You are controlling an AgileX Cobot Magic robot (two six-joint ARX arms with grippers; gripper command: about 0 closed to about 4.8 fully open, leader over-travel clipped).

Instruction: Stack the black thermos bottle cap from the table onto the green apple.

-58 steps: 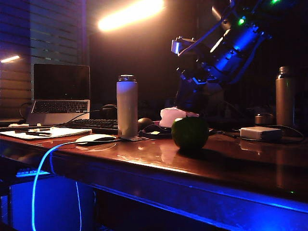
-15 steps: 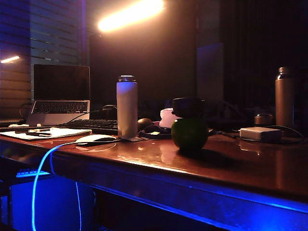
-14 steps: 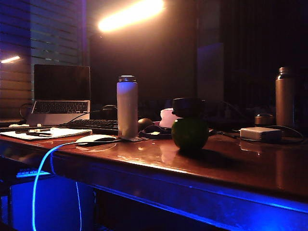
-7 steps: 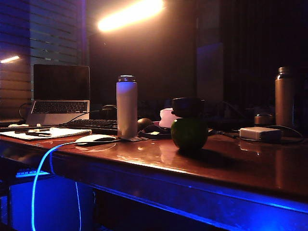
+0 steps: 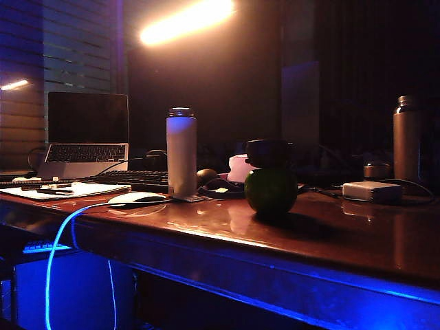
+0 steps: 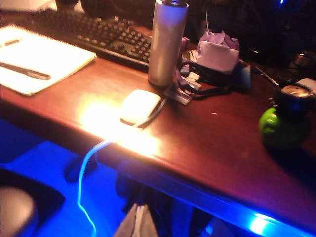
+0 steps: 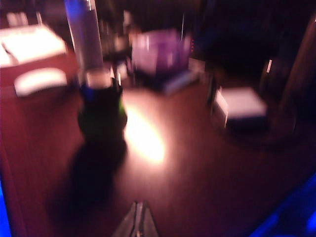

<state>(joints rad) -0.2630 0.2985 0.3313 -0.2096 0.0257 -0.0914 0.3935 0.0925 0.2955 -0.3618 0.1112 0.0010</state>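
The black thermos bottle cap [image 5: 268, 152] sits on top of the green apple [image 5: 271, 192], which rests on the reddish-brown table [image 5: 330, 240]. The left wrist view shows the cap [image 6: 295, 97] on the apple [image 6: 276, 129] well away from my left gripper [image 6: 138, 217], which is shut, empty and off the table's front edge. In the blurred right wrist view the cap [image 7: 100, 89] stands on the apple [image 7: 101, 118], and my right gripper [image 7: 138, 217] hangs shut and empty over the table, some way short of them. Neither arm shows in the exterior view.
A white thermos bottle [image 5: 181, 151] and a white mouse [image 5: 136, 199] stand left of the apple. A laptop [image 5: 86, 134], keyboard [image 5: 130, 179] and notepad [image 5: 65, 190] lie further left. A flat grey box [image 5: 372, 190], small metallic cup [image 5: 375, 170] and dark bottle [image 5: 407, 137] are at the right.
Four seconds ago an arm was over the apple, which had nothing on it; since a second ago the cap rests on the apple with no arm in the exterior view. Nothing has shifted over the last second.
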